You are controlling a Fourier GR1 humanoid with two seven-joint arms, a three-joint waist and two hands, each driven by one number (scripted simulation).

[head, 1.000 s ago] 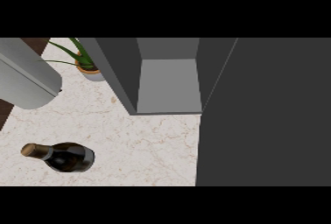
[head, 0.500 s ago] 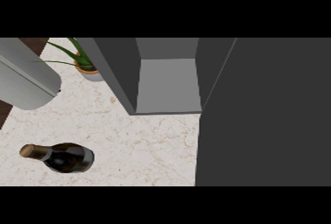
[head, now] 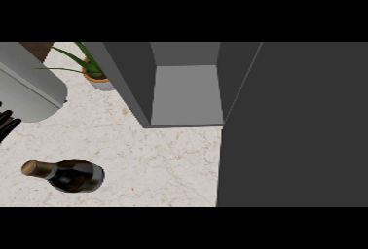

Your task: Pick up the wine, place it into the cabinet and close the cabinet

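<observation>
Wine unmoved; left hand fingers now at edge.

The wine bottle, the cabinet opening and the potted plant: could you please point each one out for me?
wine bottle (head: 72,175), head view, on its dark body.
cabinet (head: 185,95), head view, on the light floor of its open compartment.
potted plant (head: 94,76), head view, on the rim of its pot.
</observation>
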